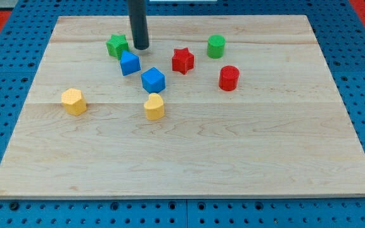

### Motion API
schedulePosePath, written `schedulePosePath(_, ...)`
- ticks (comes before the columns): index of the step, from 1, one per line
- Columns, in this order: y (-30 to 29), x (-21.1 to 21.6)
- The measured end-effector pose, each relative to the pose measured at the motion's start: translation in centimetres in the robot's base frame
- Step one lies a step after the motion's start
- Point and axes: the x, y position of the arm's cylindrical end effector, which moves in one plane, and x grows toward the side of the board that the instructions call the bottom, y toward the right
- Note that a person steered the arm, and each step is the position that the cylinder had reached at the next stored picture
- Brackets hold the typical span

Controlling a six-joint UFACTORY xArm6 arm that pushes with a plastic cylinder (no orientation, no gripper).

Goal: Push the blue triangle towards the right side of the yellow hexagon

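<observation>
Blue cube (153, 80) (beside blue triangle (130, 63)) adjoins yellow heart (154, 106).

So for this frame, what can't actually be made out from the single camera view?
- The rod's upper part: cut off by the view's top edge; only the lower stretch down to my tip shows.
- Contact: whether my tip touches the green star-like block or the blue triangle cannot be told; it sits just up and right of both.
- The yellow hexagon: its side count is too small to confirm.
- Every block's far face: hidden by the block itself.
</observation>
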Motion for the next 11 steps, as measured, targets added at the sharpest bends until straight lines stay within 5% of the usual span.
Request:
schedulePosePath(2,-3.4,1.0)
schedulePosePath(4,1.9,1.0)
schedulePosePath(11,-6.0,9.8)
